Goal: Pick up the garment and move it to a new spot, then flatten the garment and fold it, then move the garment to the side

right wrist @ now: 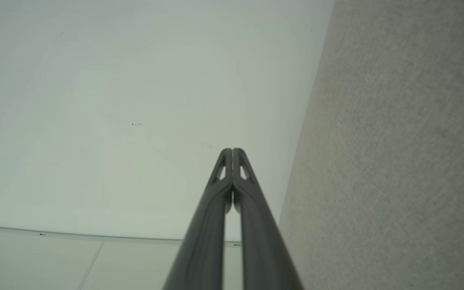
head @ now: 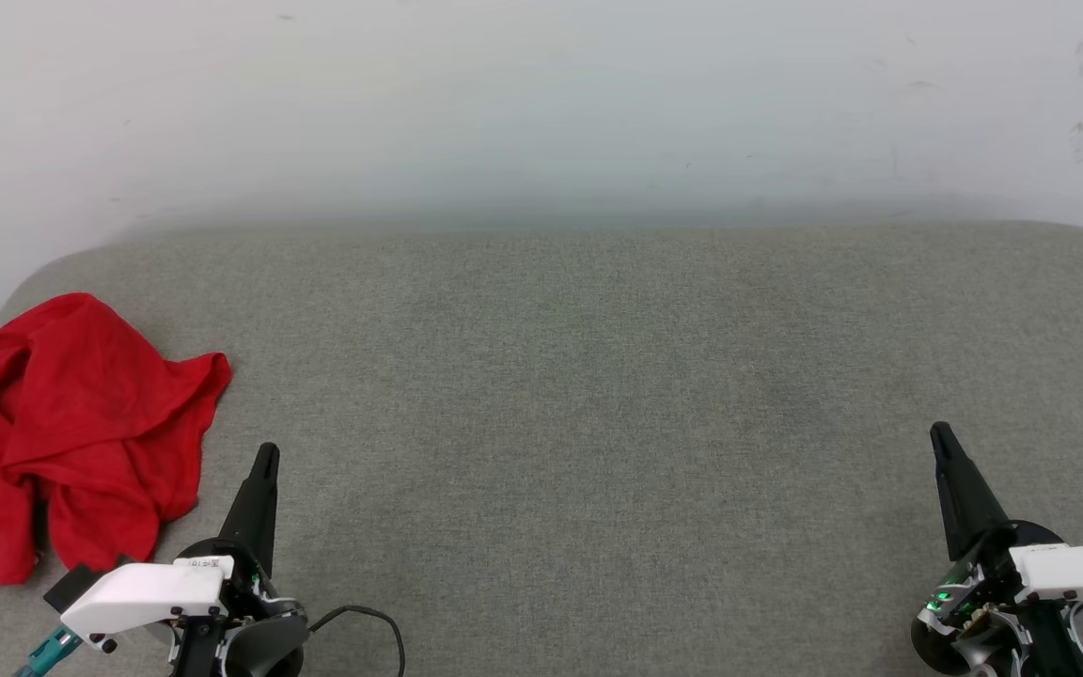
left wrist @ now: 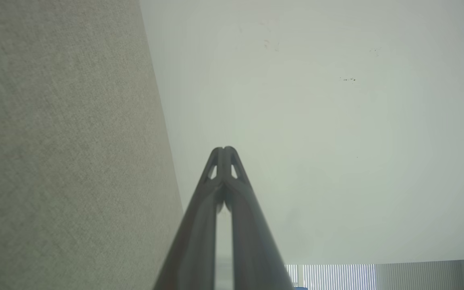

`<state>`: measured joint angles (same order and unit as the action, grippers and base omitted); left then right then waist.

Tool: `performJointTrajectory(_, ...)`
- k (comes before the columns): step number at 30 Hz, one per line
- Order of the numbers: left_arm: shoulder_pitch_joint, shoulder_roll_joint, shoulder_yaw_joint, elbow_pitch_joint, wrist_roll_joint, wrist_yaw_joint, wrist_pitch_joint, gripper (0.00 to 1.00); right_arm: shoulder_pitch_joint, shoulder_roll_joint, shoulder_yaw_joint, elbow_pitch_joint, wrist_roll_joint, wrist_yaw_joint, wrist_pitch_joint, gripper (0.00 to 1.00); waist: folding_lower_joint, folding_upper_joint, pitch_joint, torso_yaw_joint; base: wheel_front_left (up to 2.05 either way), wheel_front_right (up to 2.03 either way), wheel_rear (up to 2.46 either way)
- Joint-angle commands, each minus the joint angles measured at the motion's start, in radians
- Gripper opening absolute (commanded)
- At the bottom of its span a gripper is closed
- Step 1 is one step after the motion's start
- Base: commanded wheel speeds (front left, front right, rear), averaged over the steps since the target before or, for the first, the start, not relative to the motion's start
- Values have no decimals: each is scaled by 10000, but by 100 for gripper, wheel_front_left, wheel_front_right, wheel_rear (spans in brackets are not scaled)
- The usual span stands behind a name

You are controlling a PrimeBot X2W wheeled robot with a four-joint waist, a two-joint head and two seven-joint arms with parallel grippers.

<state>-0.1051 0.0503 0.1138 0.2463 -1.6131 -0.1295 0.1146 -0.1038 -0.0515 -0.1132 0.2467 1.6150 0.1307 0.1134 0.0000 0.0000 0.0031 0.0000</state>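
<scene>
The garment (head: 81, 423) lies crumpled at the far left of the grey fabric surface (head: 598, 395), red with a white, red-striped sleeve at its lower left. My left gripper (head: 266, 453) is at the lower left, just right of the garment and apart from it, shut with nothing in it. My right gripper (head: 938, 432) is at the lower right, far from the garment, also shut and holding nothing. In the left wrist view the left gripper (left wrist: 224, 150) has its tips pressed together; in the right wrist view the right gripper (right wrist: 232, 151) looks the same.
A pale wall (head: 541, 103) rises behind the grey surface, which has rounded back corners. A black cable (head: 372, 621) loops beside my left wrist. A wide stretch of grey fabric lies between the two grippers.
</scene>
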Motion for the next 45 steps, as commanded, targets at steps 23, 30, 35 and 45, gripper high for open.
performJointTrajectory(23,-86,-13,15,-35,9,-40,15,0,-128,20,4,9,-52,0,-11,0,0,0,0,0,0,0,0)
performJointTrajectory(30,-86,-13,15,-35,9,-40,15,0,-129,20,3,9,-53,0,-11,0,0,0,0,0,0,0,0)
performJointTrajectory(35,-86,-13,18,-35,9,-40,15,0,-129,20,3,9,-53,0,-11,0,0,0,0,0,0,0,0)
performJointTrajectory(45,121,-17,-527,-46,34,7,-319,100,291,11,251,-156,-139,0,-324,100,0,0,6,-7,0,0,0)
